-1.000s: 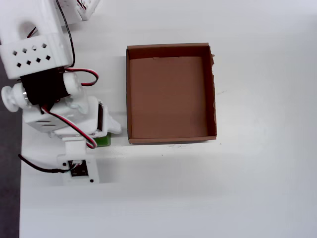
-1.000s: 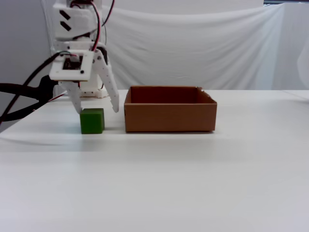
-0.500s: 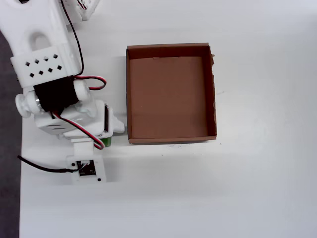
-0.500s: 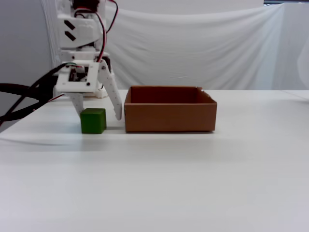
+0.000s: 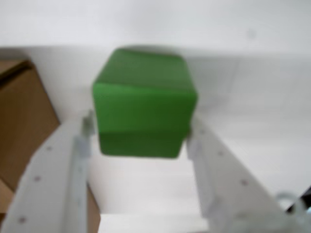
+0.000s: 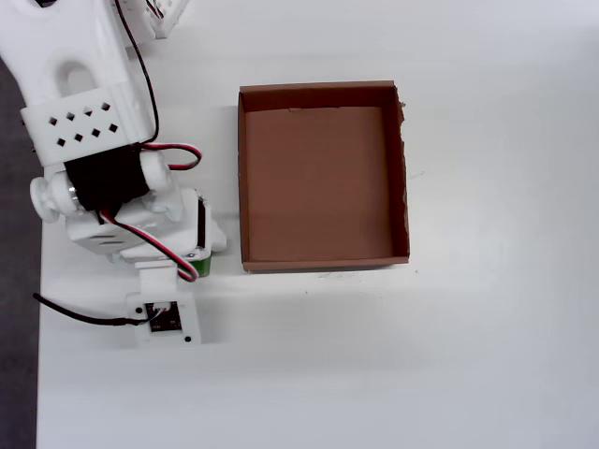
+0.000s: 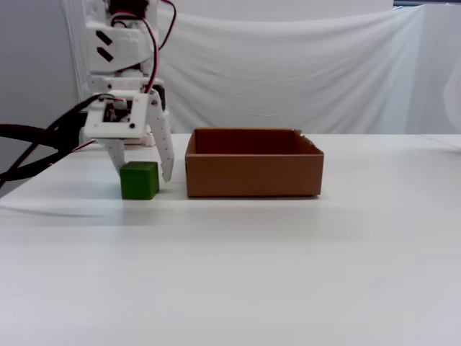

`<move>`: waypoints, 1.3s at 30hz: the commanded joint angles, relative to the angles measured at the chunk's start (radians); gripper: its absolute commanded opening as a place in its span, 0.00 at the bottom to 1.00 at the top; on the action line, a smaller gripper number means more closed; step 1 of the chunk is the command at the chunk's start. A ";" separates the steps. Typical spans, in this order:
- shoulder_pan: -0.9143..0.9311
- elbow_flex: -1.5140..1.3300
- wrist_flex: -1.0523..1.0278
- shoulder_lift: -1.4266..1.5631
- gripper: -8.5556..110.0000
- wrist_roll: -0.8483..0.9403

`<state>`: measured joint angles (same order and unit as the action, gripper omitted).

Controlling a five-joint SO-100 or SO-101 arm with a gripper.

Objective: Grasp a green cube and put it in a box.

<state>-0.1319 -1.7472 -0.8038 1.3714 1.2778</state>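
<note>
The green cube (image 7: 139,180) rests on the white table just left of the box (image 7: 252,173) in the fixed view. My gripper (image 7: 142,175) points down and straddles the cube, one white finger on each side, with a small gap showing at the right finger (image 7: 166,162). In the wrist view the cube (image 5: 143,111) fills the space between the fingertips (image 5: 194,141), and the picture is blurred. In the overhead view only a green sliver of the cube (image 6: 202,266) shows under the arm. The brown cardboard box (image 6: 318,178) holds nothing.
The arm's body and red and black wires (image 6: 103,178) cover the table's left side in the overhead view. A corner of the box (image 5: 24,126) shows at the left of the wrist view. A white cloth (image 7: 302,72) hangs behind the table.
</note>
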 commanded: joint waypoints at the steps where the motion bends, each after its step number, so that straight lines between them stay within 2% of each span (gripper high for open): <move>1: 0.003 0.048 0.015 0.014 0.25 0.012; 39: 0.015 0.028 -0.015 0.086 0.19 0.003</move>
<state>-0.1197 -1.7472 -0.8084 1.3790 1.2778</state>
